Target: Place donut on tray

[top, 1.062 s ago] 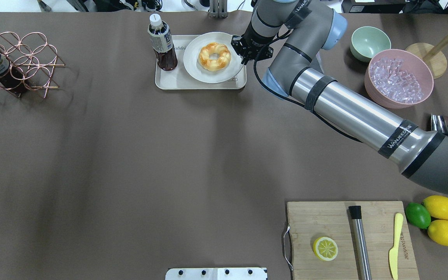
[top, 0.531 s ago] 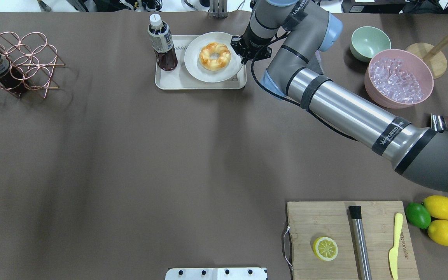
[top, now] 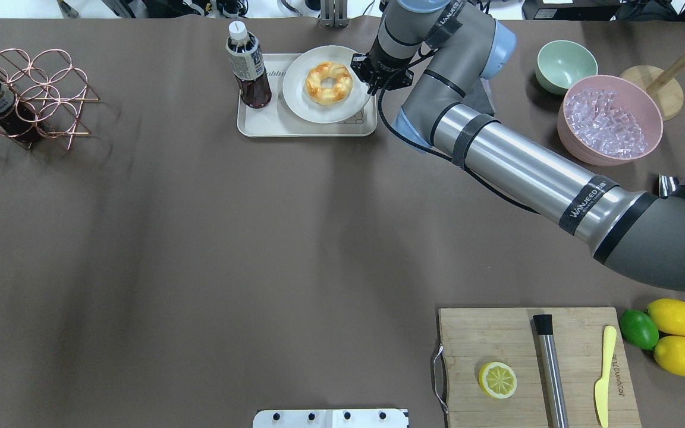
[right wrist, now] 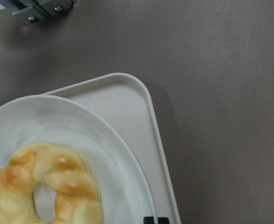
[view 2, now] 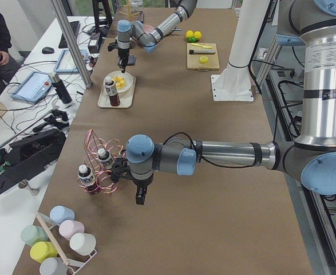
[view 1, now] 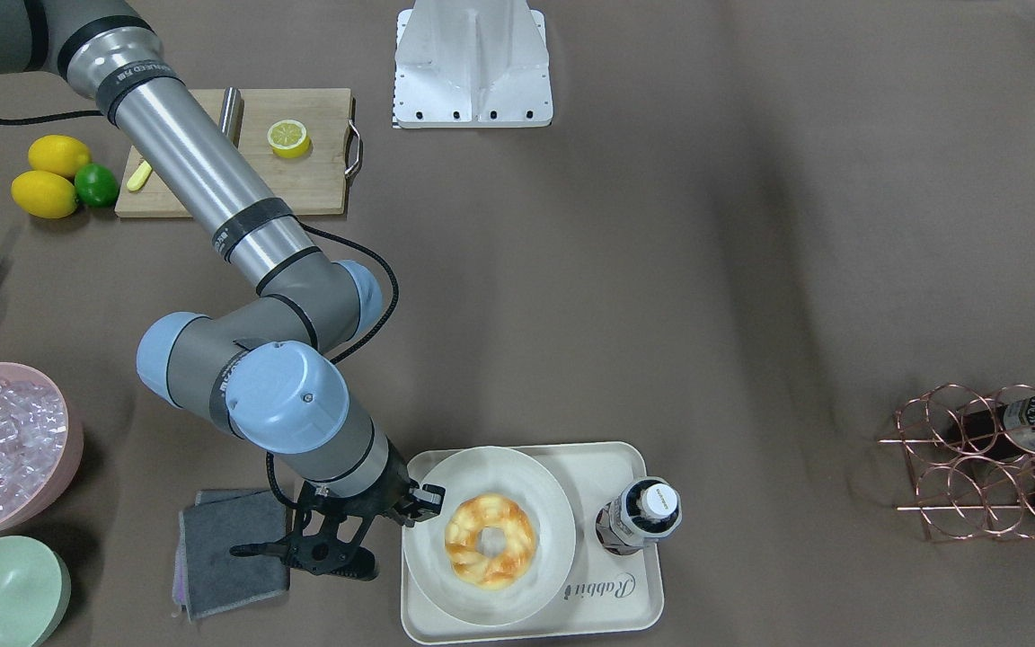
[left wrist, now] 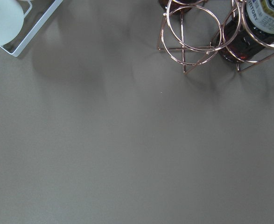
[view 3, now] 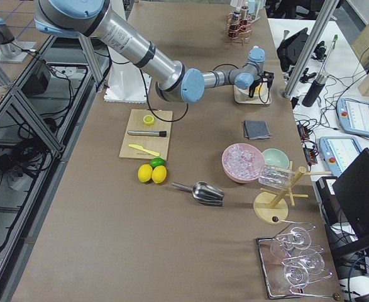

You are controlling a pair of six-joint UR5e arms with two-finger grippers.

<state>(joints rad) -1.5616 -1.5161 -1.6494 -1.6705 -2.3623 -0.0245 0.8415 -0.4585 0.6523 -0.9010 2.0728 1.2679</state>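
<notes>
The donut (top: pixel 329 84) is a twisted golden ring lying on a round off-white plate (top: pixel 298 98). The plate sits over the right part of the cream tray (top: pixel 271 126), overlapping its far rim. My right gripper (top: pixel 371 89) is shut on the plate's right rim. The front view shows the donut (view 1: pixel 490 541), the plate (view 1: pixel 482 472), the tray (view 1: pixel 607 613) and the right gripper (view 1: pixel 423 503). In the right wrist view the donut (right wrist: pixel 43 186) is at the lower left and a dark fingertip (right wrist: pixel 155 220) meets the plate's edge. My left gripper (view 2: pixel 140 197) hangs near the copper rack; I cannot tell its state.
A dark drink bottle (top: pixel 248 65) stands on the tray's left end. A grey cloth (view 1: pixel 230 548) lies beside the tray. A pink bowl of ice (top: pixel 610 119) and a green bowl (top: pixel 565 65) stand far right. The copper rack (top: pixel 27 98) is far left, the cutting board (top: pixel 497 339) near right.
The plate with the donut has shifted a little toward the table's far edge, and my right gripper and arm have moved with it.
</notes>
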